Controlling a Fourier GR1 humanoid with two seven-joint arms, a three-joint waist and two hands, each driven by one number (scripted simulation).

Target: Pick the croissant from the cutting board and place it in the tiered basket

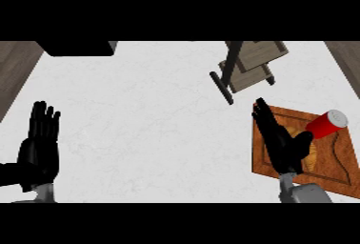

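The right robot hand (281,143) hovers over the cutting board (335,165), its fingers straight and close together, clamped on nothing. Just beside its thumb, on the board, is the croissant (311,152): a golden-brown curve, mostly hidden by the hand, so its full shape cannot be told. The step in hand looks like the approach to the grasp. To do it well, the hand should lower with fingers on one side of the pastry's thick middle and thumb on the other, keeping off the red can (327,123) nearby on the board. The tiered basket (247,66) stands beyond on the worktop (155,119). The left robot hand (38,143) rests open at the left.
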